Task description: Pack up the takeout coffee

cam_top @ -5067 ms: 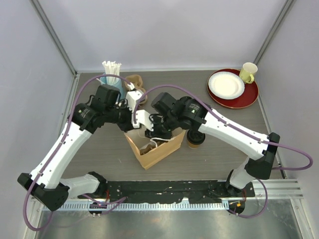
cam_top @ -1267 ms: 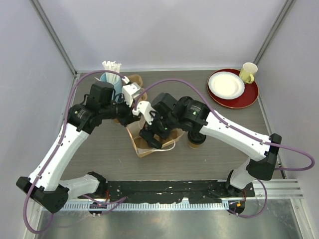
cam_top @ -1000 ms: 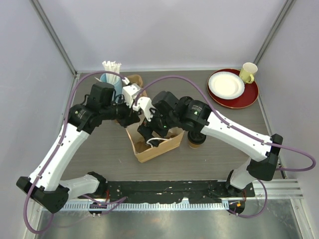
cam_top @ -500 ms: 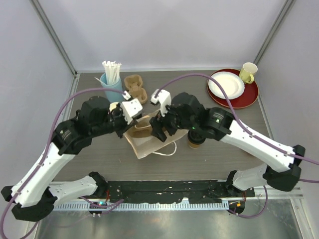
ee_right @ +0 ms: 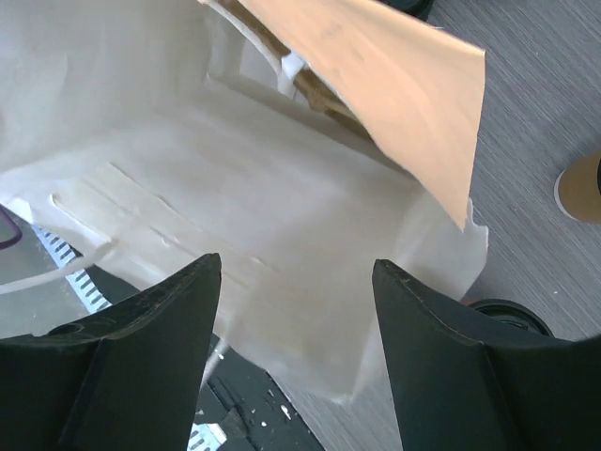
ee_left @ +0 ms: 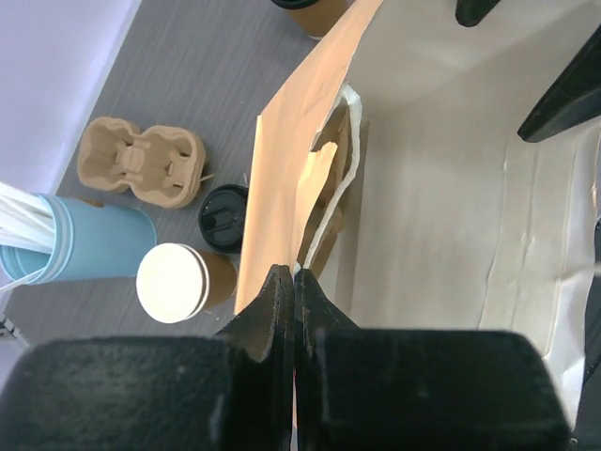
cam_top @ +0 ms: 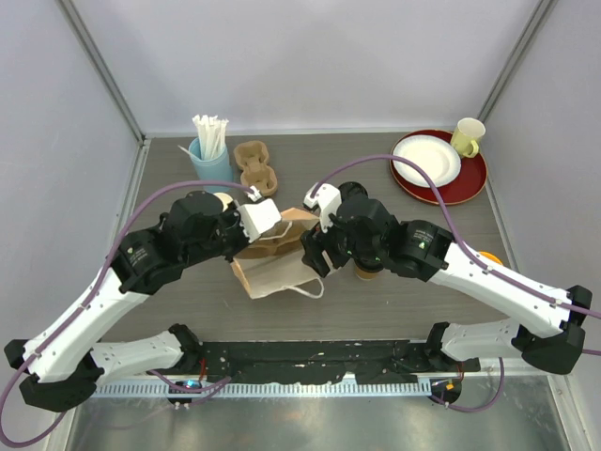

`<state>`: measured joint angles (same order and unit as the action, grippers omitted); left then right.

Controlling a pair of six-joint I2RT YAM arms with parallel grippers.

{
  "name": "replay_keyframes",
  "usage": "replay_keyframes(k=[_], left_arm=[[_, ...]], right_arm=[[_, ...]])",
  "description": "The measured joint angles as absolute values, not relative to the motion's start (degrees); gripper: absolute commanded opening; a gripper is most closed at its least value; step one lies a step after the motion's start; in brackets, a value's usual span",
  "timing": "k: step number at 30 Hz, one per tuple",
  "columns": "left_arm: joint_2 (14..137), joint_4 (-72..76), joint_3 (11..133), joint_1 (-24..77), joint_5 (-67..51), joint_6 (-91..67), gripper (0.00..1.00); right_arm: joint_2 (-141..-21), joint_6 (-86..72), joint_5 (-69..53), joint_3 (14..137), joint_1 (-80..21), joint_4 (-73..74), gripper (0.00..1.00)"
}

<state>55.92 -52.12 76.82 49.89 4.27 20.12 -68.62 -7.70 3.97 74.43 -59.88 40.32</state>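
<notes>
coffee cup (cam_top: 368, 273) beside paper bag (cam_top: 272, 274)

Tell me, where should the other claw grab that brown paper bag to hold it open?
Probably the free rim of the paper bag, opposite where the left gripper pinches one edge, coming from above into the mouth. The thin paper wall would slip between the right gripper's open fingers, poised at the opening.

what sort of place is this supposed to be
Probably a robot test cell staged as a café takeout counter: plain walls enclose a table with a kraft paper bag, a pulp cup carrier and a blue cup of straws.
</notes>
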Motion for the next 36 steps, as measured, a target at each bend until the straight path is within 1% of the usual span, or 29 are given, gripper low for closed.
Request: replay_keyframes(k=[6, 10, 12, 16, 17, 20, 24, 31, 36], left_arm=[[55.48, -52.03, 75.37, 49.98, 3.03, 19.88, 0.00], [55.51, -51.86, 74.83, 49.91, 1.83, 18.83, 0.00], [55.51, -51.59, 74.78, 48.95, -0.80, 16.64, 0.00], [54.83, -52.27, 74.65, 42.46, -8.64, 10.33, 0.00], [54.65, -52.12, 74.30, 39.68, -11.68, 7.38, 0.00], [55.07, -50.26, 73.89, 35.92, -16.49, 2.55, 0.00], [57.84, -48.66, 72.97, 33.30, -21.58, -1.52, 0.00], [60.47, -46.24, 70.59, 27.77, -31.86, -5.87, 0.00], [63.33, -45.23, 70.57, 24.97, -38.76, -6.44, 0.00]], right_arm=[[-70.02, -6.11, 3.27, 77.49, -59.88, 40.53, 0.68], [-73.87, -1.26, 1.48, 82.04, -60.93, 40.62, 0.68], [-76.84, 1.23, 0.05, 84.38, -62.00, 40.91, 0.68], [-80.03, 6.37, -0.51, 85.91, -62.22, 41.95, 0.68], [-80.66, 9.37, -1.13, 85.89, -62.24, 42.81, 0.68], [-82.59, 15.11, -2.85, 85.93, -64.07, 45.15, 0.68], [-86.50, 21.34, -4.45, 86.59, -66.39, 48.71, 0.75], [-90.37, 30.55, -5.87, 85.95, -66.46, 51.77, 0.81], [-90.80, 33.82, -7.35, 79.92, -66.13, 50.17, 0.85]])
